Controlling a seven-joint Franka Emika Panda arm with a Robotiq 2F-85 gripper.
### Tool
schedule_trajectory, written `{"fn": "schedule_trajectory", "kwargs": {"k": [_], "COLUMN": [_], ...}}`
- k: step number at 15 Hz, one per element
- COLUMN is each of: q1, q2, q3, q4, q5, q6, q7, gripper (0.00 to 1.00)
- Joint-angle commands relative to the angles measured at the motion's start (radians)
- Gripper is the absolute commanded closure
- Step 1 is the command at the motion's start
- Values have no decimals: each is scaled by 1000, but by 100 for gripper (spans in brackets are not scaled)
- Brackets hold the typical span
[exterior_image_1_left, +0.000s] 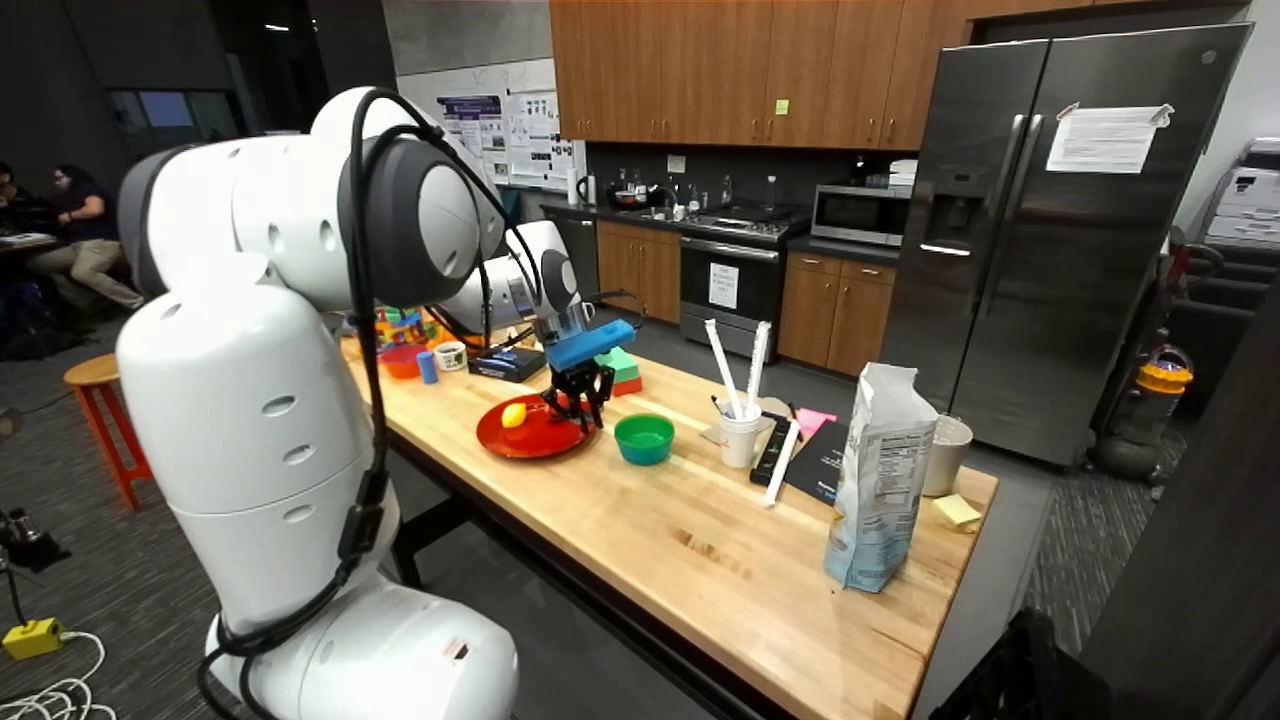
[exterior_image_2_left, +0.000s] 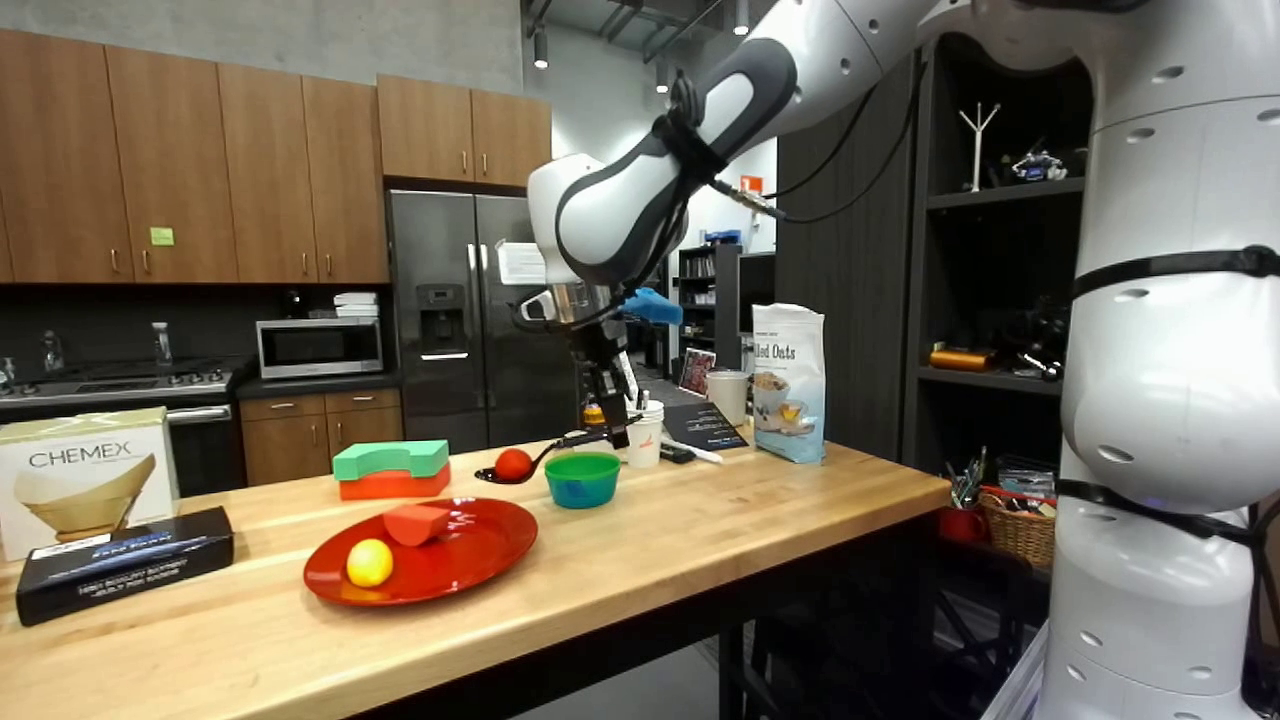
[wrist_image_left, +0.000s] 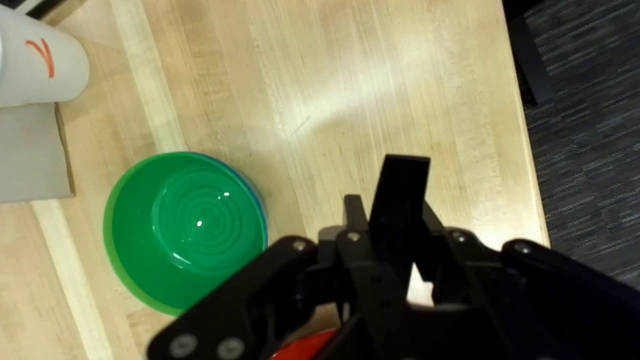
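Black spoon (exterior_image_2_left: 572, 440) clamped by its handle in the jaws, held near the green bowl (exterior_image_2_left: 583, 485); red ball (exterior_image_2_left: 513, 463) carried in the spoon. Red plate (exterior_image_2_left: 465, 553), bearing lemon (exterior_image_2_left: 370, 563) and red block (exterior_image_2_left: 413, 523), set beside the bowl on the tabletop (exterior_image_2_left: 690, 520); white cup (exterior_image_2_left: 645, 445) seen near the bowl.

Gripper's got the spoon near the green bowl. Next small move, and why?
I'd ease the gripper sideways toward the green bowl, with the black spoon held level: the red ball sits in its head, probably free to roll, and the wrist view shows the bowl empty, with no spoon over its visible interior.
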Motion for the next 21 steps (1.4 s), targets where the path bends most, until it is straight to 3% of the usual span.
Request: {"fn": "schedule_trajectory", "kwargs": {"k": [1, 13, 21], "q1": [-16, -59, -61], "q2": [-47, -94, -69], "q3": [-25, -85, -94], "q4": [-50, -96, -99], "q5": [-16, -86, -71], "q6": [5, -5, 2], "q7": [30, 134, 176], "gripper": [94, 94, 94]}}
